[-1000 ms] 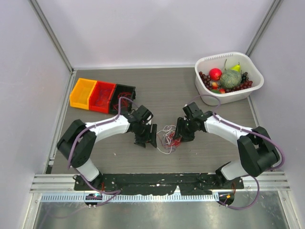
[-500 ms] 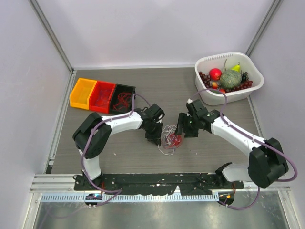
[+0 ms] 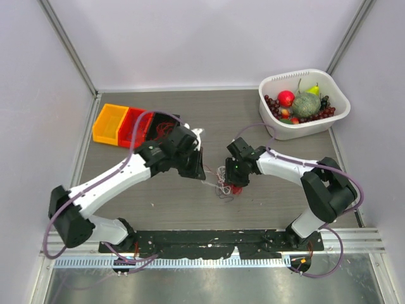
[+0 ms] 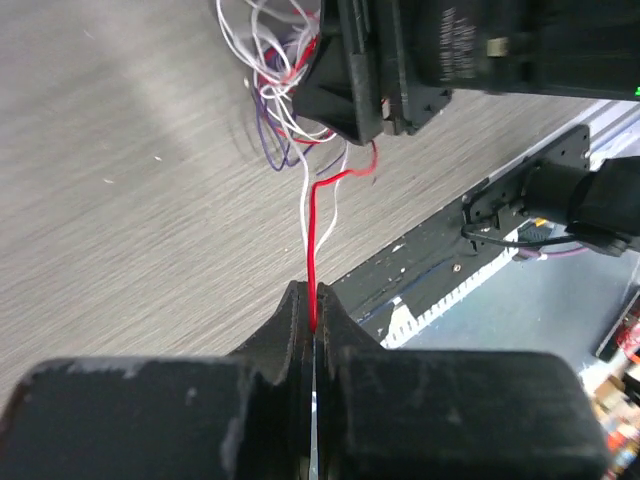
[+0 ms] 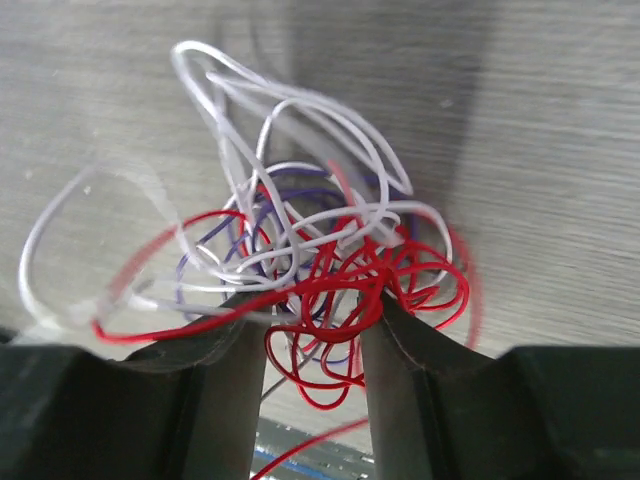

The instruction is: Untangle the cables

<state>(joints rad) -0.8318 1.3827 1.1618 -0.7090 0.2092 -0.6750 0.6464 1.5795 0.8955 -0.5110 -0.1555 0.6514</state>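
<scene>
Red-led: clamps red and white strands in the shut left tool [image 4: 312, 300], now drawn off toward 10 o'clock from the cables [image 3: 226, 180], not against them as half a second ago. Straddles the tangle's red loops with the right tool [image 5: 310, 310], fingers apart, near worktop [image 3: 158, 209] centre. Looks like strands starting to slide free.
</scene>
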